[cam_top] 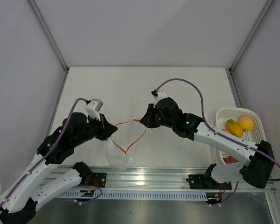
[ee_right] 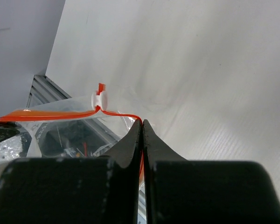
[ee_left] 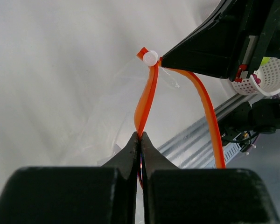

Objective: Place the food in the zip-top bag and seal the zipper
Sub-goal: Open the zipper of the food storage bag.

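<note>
The zip-top bag hangs clear and crinkly between my two arms, its mouth pulled into an open loop. The zipper is the orange-red strip round that mouth, with its white tab at the far end. My left gripper is shut on the strip's left side. My right gripper is shut on the other side, near the tab. The food lies in the white basket at the right: a lime green fruit, a yellow-orange one and red ones.
An aluminium rail runs along the table's near edge, just under the hanging bag. White walls and slanted frame posts close in the table. The basket also shows beyond my right gripper's black body in the left wrist view.
</note>
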`<state>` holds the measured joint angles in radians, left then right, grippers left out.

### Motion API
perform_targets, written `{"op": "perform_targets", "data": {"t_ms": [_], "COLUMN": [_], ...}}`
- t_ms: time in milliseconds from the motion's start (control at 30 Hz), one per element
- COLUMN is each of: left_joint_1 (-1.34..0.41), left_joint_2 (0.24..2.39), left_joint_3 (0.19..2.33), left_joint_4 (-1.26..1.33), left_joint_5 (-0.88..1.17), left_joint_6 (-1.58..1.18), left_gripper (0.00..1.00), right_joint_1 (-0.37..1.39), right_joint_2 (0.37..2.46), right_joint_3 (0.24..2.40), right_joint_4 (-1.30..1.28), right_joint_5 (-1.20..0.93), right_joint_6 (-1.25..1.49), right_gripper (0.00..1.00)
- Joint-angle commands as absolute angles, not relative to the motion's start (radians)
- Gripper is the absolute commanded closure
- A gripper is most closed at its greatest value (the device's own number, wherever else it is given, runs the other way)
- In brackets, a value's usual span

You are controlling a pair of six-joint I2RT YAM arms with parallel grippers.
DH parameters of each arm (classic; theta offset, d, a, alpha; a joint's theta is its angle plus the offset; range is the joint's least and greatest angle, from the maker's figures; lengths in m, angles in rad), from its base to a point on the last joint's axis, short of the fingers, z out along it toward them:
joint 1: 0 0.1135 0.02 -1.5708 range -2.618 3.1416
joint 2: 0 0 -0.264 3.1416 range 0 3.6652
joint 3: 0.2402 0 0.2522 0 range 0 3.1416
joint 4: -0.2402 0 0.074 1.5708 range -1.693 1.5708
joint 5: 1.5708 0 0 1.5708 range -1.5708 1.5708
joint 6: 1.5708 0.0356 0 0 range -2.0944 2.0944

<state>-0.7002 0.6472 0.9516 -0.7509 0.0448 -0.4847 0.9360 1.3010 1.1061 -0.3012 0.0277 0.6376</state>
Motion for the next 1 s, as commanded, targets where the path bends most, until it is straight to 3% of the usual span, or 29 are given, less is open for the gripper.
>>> {"op": "perform_targets", "data": {"t_ms": [0,33,67,133,233,500,567,967], "left_joint_1": [-0.704,-0.704,-0.706,-0.706,-0.71,-0.713,-0.715,-0.723], "left_joint_2": [0.652,0.66,0.669,0.707,0.759,0.808,0.827,0.881], "left_joint_3": [0.98,0.973,0.953,0.934,0.913,0.862,0.857,0.854], "left_joint_4": [-0.723,-0.707,-0.686,-0.64,-0.592,-0.491,-0.473,-0.42], "left_joint_5": [0.067,0.084,0.104,0.149,0.164,0.15,0.161,0.206], "left_joint_6": [-0.456,-0.462,-0.475,-0.488,-0.499,-0.509,-0.511,-0.511], "left_gripper": [0.99,0.99,0.99,0.99,0.99,0.99,0.99,0.99], "right_joint_1": [0.916,0.916,0.917,0.916,0.919,0.885,0.845,0.247], "right_joint_2": [1.293,1.305,1.308,1.305,1.264,1.079,1.02,0.885], "right_joint_3": [1.091,1.094,1.104,1.117,1.131,1.152,1.149,1.005], "right_joint_4": [-0.299,-0.311,-0.34,-0.377,-0.428,-0.633,-0.708,-0.957], "right_joint_5": [0.043,0.048,0.058,0.063,0.084,0.227,0.258,0.382], "right_joint_6": [0.643,0.637,0.632,0.627,0.618,0.635,0.649,0.735], "right_gripper": [0.99,0.96,0.83,0.74,0.45,0.23,0.03,0.01]}}
